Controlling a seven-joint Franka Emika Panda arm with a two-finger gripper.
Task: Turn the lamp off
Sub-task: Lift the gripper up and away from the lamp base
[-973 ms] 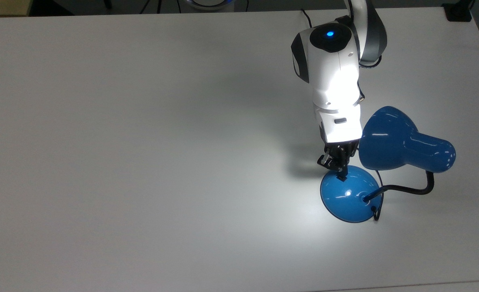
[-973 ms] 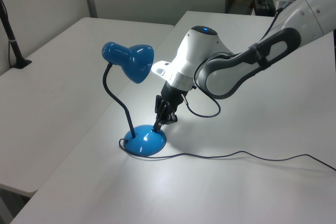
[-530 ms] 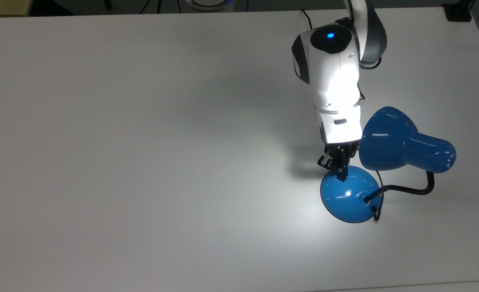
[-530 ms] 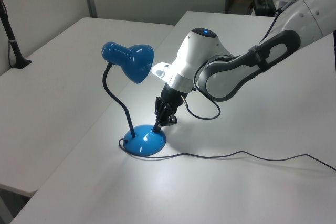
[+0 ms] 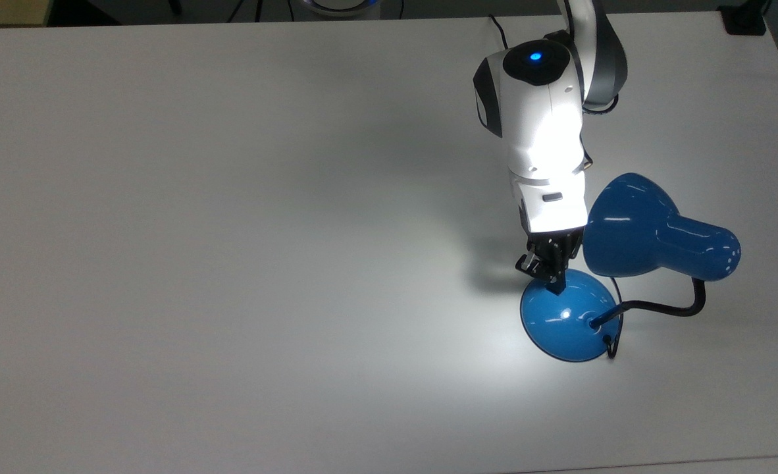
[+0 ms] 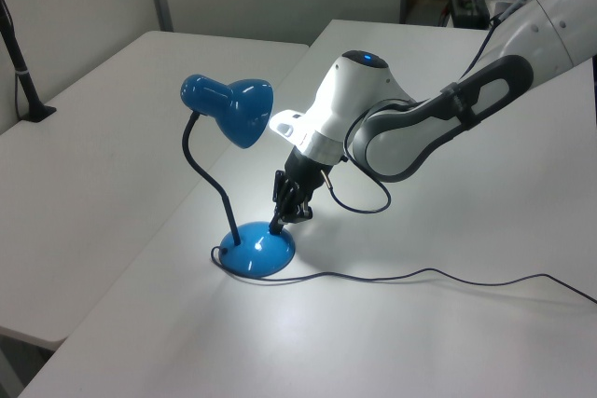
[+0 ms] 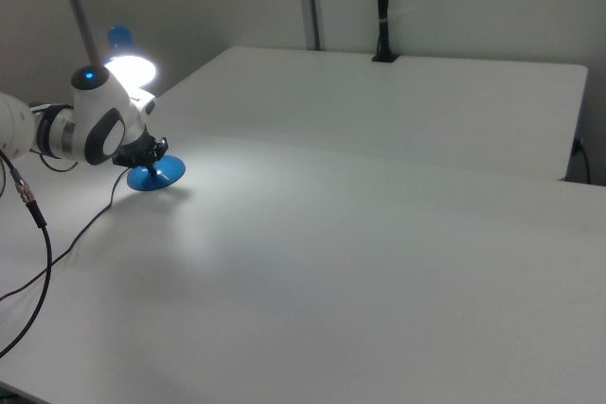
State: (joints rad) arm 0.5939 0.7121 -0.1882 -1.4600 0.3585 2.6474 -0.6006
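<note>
The lamp [image 5: 652, 237] stands near the right edge of the white table [image 5: 231, 263] in the top view, and it is lit: a bright pool of light falls on the tabletop around its base and glares off the white casing of the robot arm [image 5: 544, 131]. Its glossy blue shade [image 6: 235, 107] sits high on a black gooseneck [image 6: 207, 170] that curves down into the round domed base [image 5: 567, 319]. In the right view the open mouth of the shade [image 7: 131, 68] glows white, at the far left of that view.

The arm reaches down at a slant from the top view's upper right, a blue indicator light [image 5: 535, 56] shining on its wrist. The gripper [image 5: 555, 282] points down at the base, its dark tip meeting the upper slope of the dome on the side nearest the arm, right under the shade's rim. In the left view the gripper [image 6: 278, 223] meets the base at its right edge. It is closed; it holds nothing that I can make out.

A thin black cord [image 6: 420, 275] trails from the base across the table toward the left view's right
</note>
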